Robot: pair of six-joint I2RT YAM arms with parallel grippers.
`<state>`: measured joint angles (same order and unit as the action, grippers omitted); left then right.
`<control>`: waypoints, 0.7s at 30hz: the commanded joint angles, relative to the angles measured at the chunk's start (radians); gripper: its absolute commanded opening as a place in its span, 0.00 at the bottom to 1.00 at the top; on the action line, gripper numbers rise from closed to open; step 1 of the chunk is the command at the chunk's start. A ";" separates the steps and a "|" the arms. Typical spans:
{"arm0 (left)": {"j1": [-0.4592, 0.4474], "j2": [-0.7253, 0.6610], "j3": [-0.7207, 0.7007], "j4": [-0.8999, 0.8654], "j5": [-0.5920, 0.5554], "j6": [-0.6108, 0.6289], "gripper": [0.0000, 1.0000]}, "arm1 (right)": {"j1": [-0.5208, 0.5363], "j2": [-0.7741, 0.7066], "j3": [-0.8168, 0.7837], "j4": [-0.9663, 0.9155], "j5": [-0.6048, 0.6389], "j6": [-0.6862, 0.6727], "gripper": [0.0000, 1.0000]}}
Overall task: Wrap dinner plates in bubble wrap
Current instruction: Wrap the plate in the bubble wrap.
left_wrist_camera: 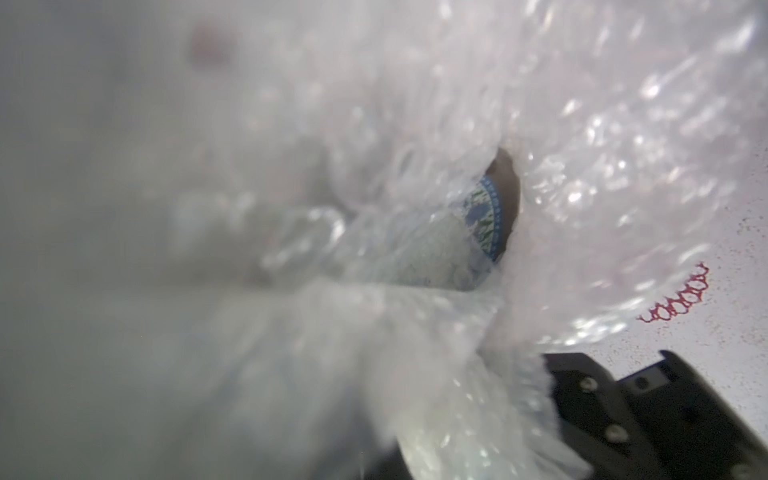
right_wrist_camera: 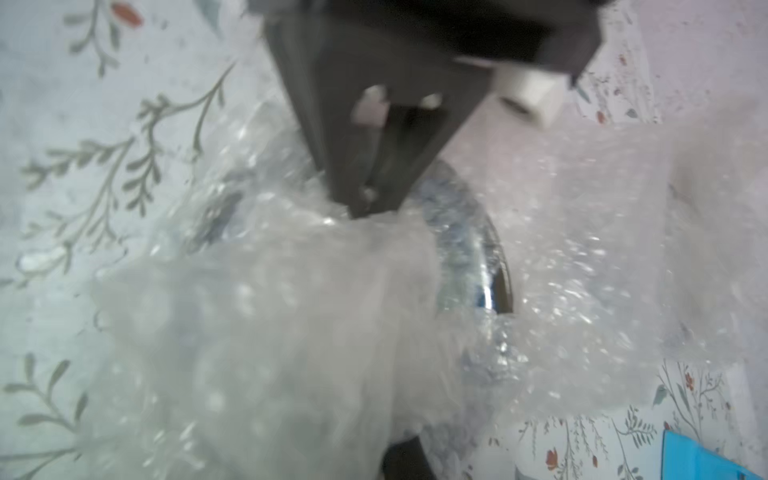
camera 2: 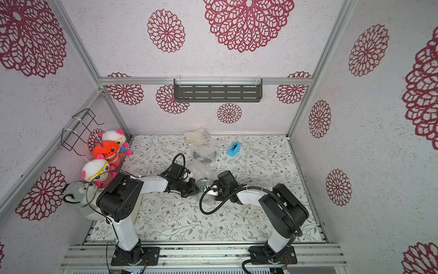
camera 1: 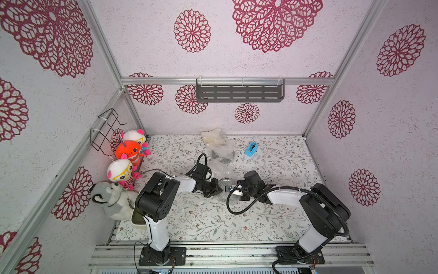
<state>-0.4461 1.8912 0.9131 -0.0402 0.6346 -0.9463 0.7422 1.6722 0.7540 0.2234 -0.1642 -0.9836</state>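
Both left hand (camera 1: pixel 218 189) and right hand (camera 1: pixel 228 189) seemingly clenched on bubble wrap (right_wrist_camera: pixel 291 311); blue-patterned plate (left_wrist_camera: pixel 486 220) mostly hidden, blurred.

no legible text, label, brand, number or sign anywhere

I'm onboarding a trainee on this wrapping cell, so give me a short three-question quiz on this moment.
1. True or false: the blue tape dispenser stands on the table, away from both grippers.
2. Which plate shows through the bubble wrap in the wrist views? A black; B blue-patterned; C cream.
3. Fill in: the left gripper and right gripper are both ___ on the bubble wrap.
Key: 1 true. 2 B, the blue-patterned plate. 3 shut.
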 commanded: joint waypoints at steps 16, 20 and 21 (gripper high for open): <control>-0.043 -0.054 0.303 -0.177 0.003 0.112 0.18 | 0.138 0.090 -0.038 0.014 0.213 -0.297 0.00; -0.105 0.028 0.327 -0.216 -0.026 0.081 0.15 | 0.139 0.087 -0.034 0.022 0.215 -0.289 0.00; -0.112 0.036 0.315 -0.227 -0.040 0.071 0.14 | 0.140 0.083 -0.034 0.027 0.211 -0.282 0.00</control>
<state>-0.5293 1.8729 1.2514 -0.1848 0.6277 -0.8486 0.8658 1.7264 0.7437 0.3336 0.0685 -1.2552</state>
